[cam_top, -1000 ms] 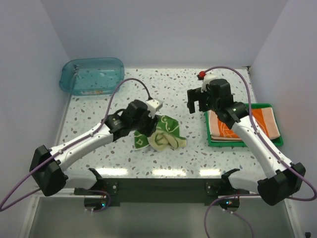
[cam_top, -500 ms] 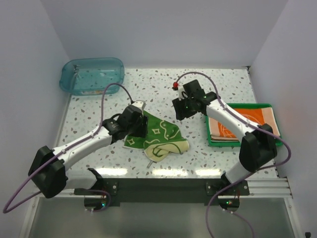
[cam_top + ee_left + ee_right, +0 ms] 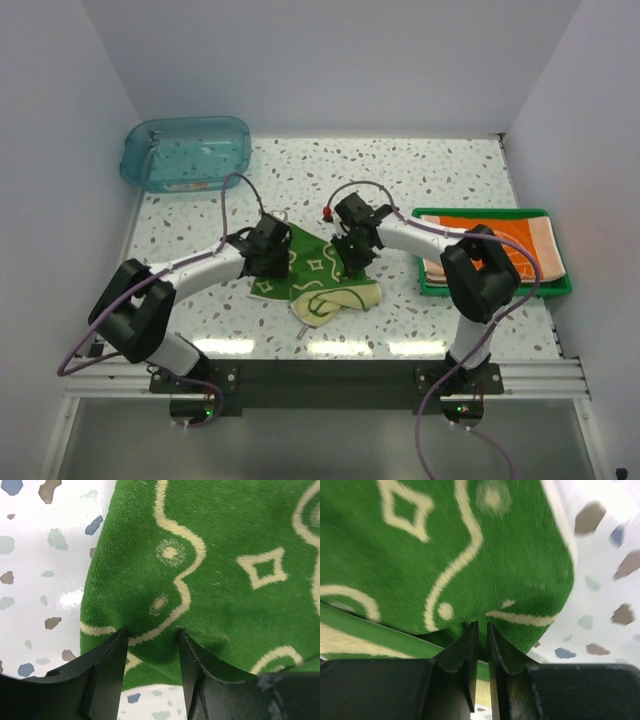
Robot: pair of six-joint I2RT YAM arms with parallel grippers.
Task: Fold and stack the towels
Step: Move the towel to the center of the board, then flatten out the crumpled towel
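A green towel with cream pattern lies partly spread in the middle of the table, its pale yellow reverse showing at the near edge. My left gripper is down on its left corner. In the left wrist view its jaws stand apart, tips pressed into the green towel. My right gripper is at the towel's right corner. In the right wrist view it is nearly closed, pinching a fold of the green towel. A folded orange towel lies at the right.
The orange towel sits in a green tray at the right edge of the table. A translucent teal tub stands at the back left. Purple cables loop above both wrists.
The right arm swung left from the tray to the green towel's right corner and closed its jaws on it. The bunched towel was spread out flatter; the left gripper came down onto its left corner.
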